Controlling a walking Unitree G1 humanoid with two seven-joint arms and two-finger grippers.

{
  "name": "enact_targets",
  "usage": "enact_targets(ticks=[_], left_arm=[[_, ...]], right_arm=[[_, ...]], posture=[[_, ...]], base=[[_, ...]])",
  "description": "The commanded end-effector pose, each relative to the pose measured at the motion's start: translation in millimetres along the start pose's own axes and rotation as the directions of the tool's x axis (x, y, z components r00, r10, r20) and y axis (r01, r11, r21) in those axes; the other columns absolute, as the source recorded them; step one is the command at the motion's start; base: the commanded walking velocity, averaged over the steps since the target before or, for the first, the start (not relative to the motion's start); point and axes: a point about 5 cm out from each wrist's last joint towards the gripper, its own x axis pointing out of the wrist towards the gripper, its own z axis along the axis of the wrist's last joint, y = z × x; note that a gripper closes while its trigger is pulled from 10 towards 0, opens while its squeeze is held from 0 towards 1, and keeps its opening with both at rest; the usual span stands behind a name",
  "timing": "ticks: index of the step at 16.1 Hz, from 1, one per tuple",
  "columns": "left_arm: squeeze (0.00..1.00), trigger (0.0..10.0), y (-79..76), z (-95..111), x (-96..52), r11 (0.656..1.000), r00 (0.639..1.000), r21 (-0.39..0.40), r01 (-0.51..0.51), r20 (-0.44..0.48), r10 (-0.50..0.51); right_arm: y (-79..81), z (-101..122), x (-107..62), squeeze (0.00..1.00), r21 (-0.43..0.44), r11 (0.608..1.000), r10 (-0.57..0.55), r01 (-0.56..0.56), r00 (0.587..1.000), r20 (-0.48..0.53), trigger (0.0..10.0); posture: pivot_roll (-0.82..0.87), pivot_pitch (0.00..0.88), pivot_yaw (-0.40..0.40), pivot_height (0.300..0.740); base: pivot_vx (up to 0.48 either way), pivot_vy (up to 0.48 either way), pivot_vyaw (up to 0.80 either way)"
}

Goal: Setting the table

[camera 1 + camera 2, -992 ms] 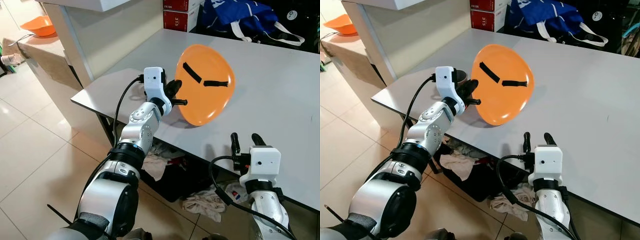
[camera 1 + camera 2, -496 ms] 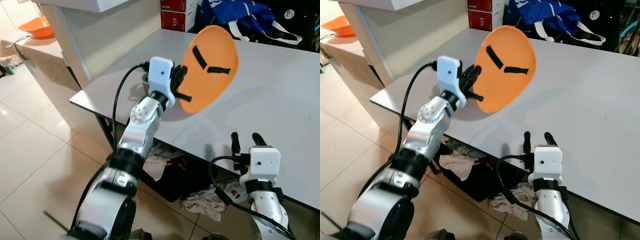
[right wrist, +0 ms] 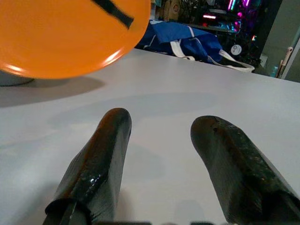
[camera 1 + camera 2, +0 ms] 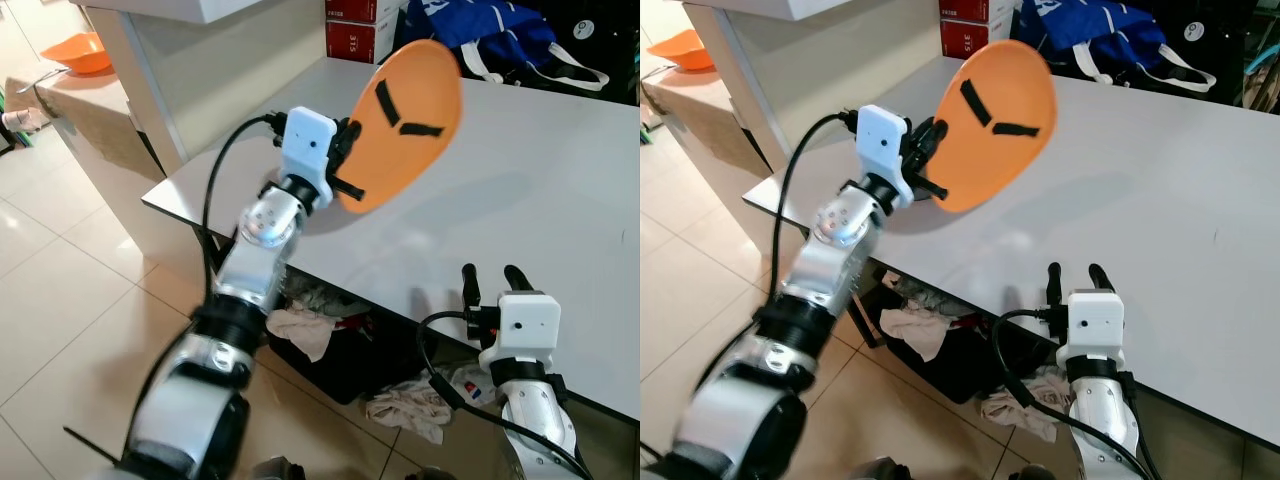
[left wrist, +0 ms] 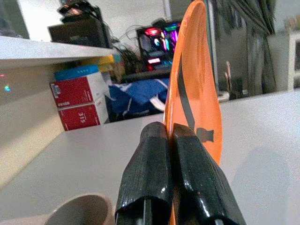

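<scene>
The left claw (image 4: 345,165) clamps the rim of an orange plate (image 4: 405,120) bearing 2 black strips, holding it tilted on edge above the grey tabletop (image 4: 560,190) at upper centre of the frame. At lower right, the right claw (image 4: 492,279) hovers at the tabletop's near edge, its 2 fingers spread and holding nothing.

Lifting the orange plate (image 4: 405,120) off the worktop (image 4: 560,210) in the left hand (image 4: 345,172), fingers clamped on its rim. Keeping it steeply tilted, black strips facing right. Carrying it up, clear of the surface; raising and straightening the left arm with it.
</scene>
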Motion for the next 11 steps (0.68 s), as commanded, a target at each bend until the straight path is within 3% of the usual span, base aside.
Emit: enact_targets(ticks=[1, 2, 5, 6, 11], left_arm=[[0.00, 10.0, 7.2, 16, 7.3, 0.998, 0.998, 0.043, 0.038, 0.050, -0.040], [0.00, 10.0, 20.6, 16, 10.2, 0.994, 0.997, 0.078, 0.080, 0.008, -0.081], [0.00, 10.0, 33.5, 22, 14.8, 0.977, 0.991, 0.163, 0.137, -0.036, -0.132], [0.00, 10.0, 29.5, 26, 17.5, 0.943, 0.976, 0.251, 0.219, -0.057, -0.211], [0.00, 10.0, 3.4, 23, 18.8, 0.832, 0.903, 0.358, 0.424, -0.099, -0.417]], right_arm=[[1.4, 2, 2.8, 0.00, 0.007, 1.000, 0.005, -0.005, 1.000, 0.013, 10.0], [1.9, 2, 4.1, 0.00, 0.007, 1.000, 0.007, -0.007, 1.000, 0.016, 10.0], [2.6, 2, 5.7, 0.00, 0.009, 1.000, 0.003, -0.003, 1.000, 0.020, 10.0], [3.0, 2, 6.0, 0.00, 0.012, 1.000, -0.001, 0.000, 1.000, 0.021, 10.0], [4.3, 2, 7.3, 0.00, 0.015, 1.000, -0.005, 0.005, 1.000, 0.024, 10.0]], posture=[[-0.08, 0.000, 0.107, 0.707], [-0.08, 0.000, 0.110, 0.707], [-0.08, 0.000, 0.116, 0.707], [-0.08, 0.000, 0.120, 0.707], [-0.08, 0.000, 0.127, 0.707]], base=[[0.000, 0.000, 0.00], [0.000, 0.000, 0.00], [0.000, 0.000, 0.00], [0.000, 0.000, 0.00], [0.000, 0.000, 0.00]])
